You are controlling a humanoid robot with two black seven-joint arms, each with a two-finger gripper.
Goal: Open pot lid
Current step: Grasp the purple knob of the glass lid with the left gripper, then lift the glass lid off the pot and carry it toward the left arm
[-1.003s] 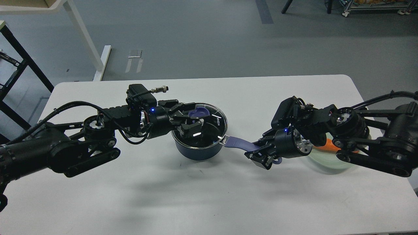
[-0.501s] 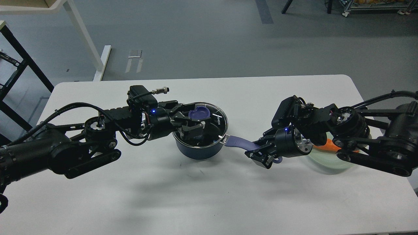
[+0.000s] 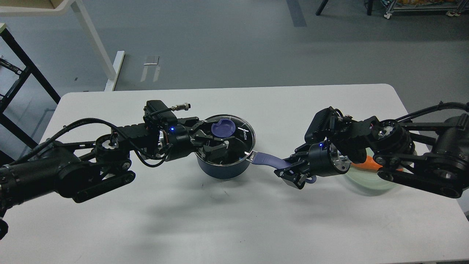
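The dark navy pot [image 3: 222, 171] stands at the table's middle, its purple-blue handle [image 3: 267, 160] pointing right. The glass lid [image 3: 242, 141] with "KONKA" print sits on the pot, its purple-blue knob [image 3: 223, 128] on top. My left gripper [image 3: 215, 142] reaches in from the left over the lid. Its fingers are still wide open, straddling the knob. My right gripper [image 3: 295, 175] is shut on the far end of the handle, whose tip shows below it.
A pale green plate [image 3: 368, 183] with an orange thing [image 3: 366, 164] on it lies at the right, partly under my right arm. The white table [image 3: 234, 220] has bare surface at the front. A white table leg and a black frame stand at the back left.
My left gripper's fingers have narrowed only slightly, still straddling the knob, and the wrist has rolled a little. The lid, the pot and the right gripper have not moved.
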